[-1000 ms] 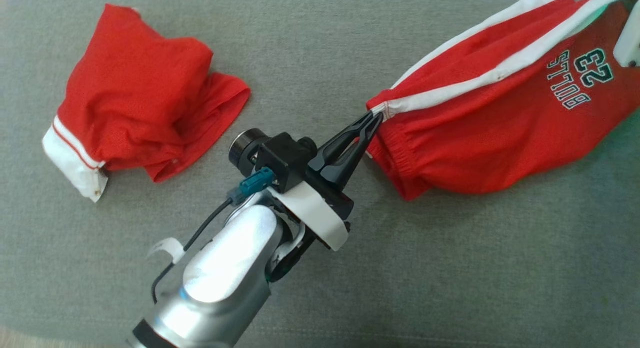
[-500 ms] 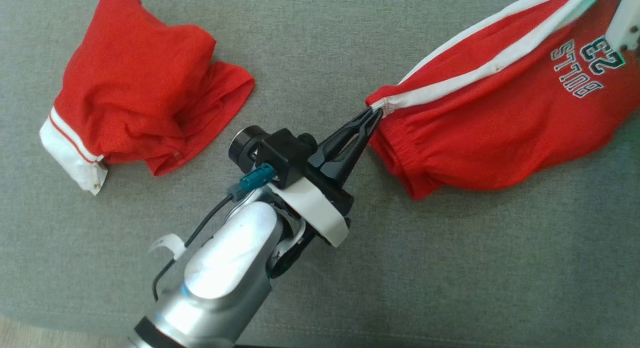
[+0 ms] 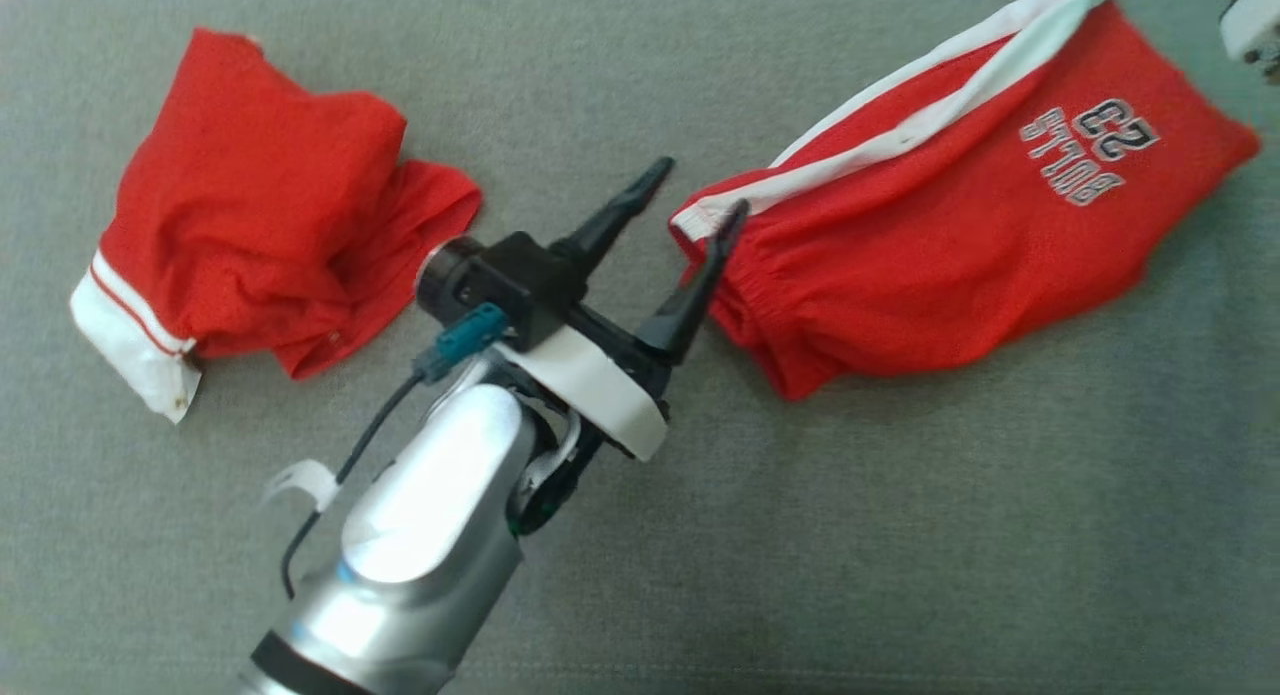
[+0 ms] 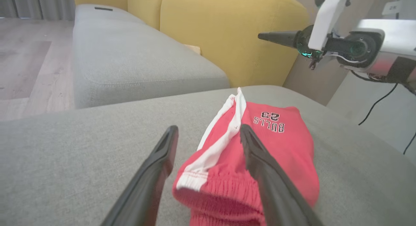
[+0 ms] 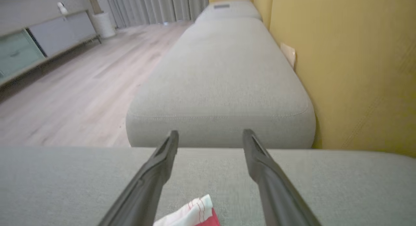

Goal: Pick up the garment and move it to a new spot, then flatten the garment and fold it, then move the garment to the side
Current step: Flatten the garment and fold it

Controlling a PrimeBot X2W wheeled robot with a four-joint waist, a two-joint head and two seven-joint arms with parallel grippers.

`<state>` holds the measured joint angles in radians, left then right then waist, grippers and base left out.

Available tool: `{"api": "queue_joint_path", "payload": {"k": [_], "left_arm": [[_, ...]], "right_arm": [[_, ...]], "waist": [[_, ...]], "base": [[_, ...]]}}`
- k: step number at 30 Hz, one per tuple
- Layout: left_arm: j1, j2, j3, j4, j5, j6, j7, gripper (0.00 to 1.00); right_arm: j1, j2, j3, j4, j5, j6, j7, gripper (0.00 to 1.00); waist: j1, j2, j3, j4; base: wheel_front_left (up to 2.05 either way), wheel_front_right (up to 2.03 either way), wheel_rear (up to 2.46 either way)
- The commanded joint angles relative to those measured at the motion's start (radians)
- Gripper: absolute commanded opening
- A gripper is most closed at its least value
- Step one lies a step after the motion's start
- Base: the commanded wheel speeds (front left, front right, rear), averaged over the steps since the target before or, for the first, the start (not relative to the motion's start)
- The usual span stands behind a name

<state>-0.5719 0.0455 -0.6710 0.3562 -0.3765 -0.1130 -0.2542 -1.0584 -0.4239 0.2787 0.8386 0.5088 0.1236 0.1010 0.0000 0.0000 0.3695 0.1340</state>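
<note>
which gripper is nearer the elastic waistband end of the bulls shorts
Left. The left gripper is open right at the waistband end of the Bulls shorts, one finger over it. The right gripper hangs in the air by the shorts' opposite end.

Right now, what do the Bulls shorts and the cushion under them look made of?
Bulls shorts: likely thin matte polyester jersey or mesh; soft folds, gathered elastic waistband. Cushion: grey woven upholstery fabric, matte, with fine visible weave.

The red shorts (image 3: pixel 930 245) are showing thin mesh cloth with a faint sheen, on a grey cushion (image 3: pixel 900 535) of matt, coarse weave. The left gripper (image 3: pixel 702 185) is looking like matt black plastic, its forearm (image 3: pixel 420 515) gleaming, probably polished metal.
</note>
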Motion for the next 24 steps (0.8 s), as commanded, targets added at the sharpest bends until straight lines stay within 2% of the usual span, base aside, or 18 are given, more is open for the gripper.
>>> {"api": "queue_joint_path", "payload": {"k": [1, 8, 14, 18, 24], "left_arm": [[0.002, 0.005, 0.047, -0.040, 0.011, 0.007, -0.008, 1.00], [0.062, 0.005, 0.142, -0.106, 0.012, 0.047, -0.008, 1.00], [0.135, 0.005, 0.249, -0.195, 0.007, 0.094, -0.008, 1.00], [0.191, 0.005, 0.314, -0.243, 0.026, 0.130, -0.008, 1.00], [0.270, 0.005, 0.341, -0.251, 0.048, 0.135, -0.008, 1.00]], "right_arm": [[0.037, 0.005, 0.006, -0.044, 0.018, 0.007, -0.030, 1.00], [0.201, 0.038, -0.016, -0.150, 0.099, 0.007, -0.174, 1.00], [0.372, 0.084, -0.053, -0.273, 0.113, 0.007, -0.237, 1.00], [0.477, 0.147, -0.132, -0.325, 0.071, 0.007, -0.279, 1.00], [0.604, 0.242, -0.183, -0.402, -0.031, 0.007, -0.295, 1.00]], "waist": [[0.0000, 0.0000, -0.032, -0.025], [0.0000, 0.0000, -0.116, -0.081], [0.0000, 0.0000, -0.171, -0.133], [0.0000, 0.0000, -0.200, -0.165], [0.0000, 0.0000, -0.235, -0.195]], "base": [[0.00, 0.00, 0.00], [0.00, 0.00, 0.00], [0.00, 0.00, 0.00], [0.00, 0.00, 0.00], [0.00, 0.00, 0.00]]}}
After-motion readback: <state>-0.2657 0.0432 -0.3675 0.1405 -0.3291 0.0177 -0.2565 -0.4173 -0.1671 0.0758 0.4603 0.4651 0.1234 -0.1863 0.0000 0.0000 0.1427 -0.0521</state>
